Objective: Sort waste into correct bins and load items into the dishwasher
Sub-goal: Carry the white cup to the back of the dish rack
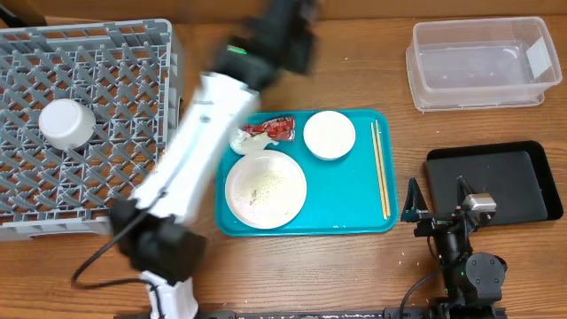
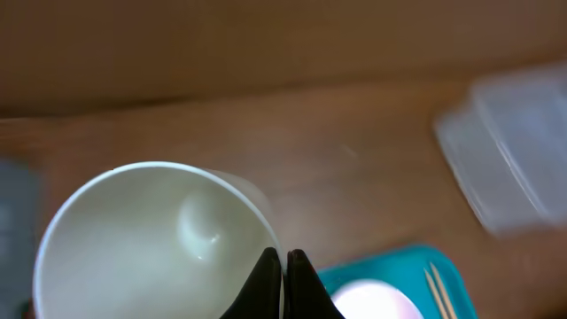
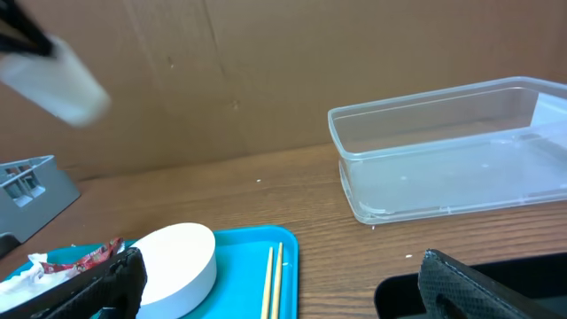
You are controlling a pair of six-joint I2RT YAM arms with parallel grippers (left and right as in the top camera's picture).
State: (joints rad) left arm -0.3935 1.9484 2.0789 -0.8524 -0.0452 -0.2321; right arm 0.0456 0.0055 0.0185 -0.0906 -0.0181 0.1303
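Left wrist view: left tool (image 2: 283, 273) is pinched tight on the rim of the white cup (image 2: 151, 239), held up over the worktop (image 2: 266, 115) beyond the teal tray (image 2: 399, 266). Right tool (image 1: 436, 204) gapes wide beside the black tray (image 1: 505, 182).

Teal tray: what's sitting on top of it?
A plate with rice grains, a bowl, two chopsticks, a red wrapper and a white tissue. The left arm covers the tray corner beside the tissue, so anything there is hidden.
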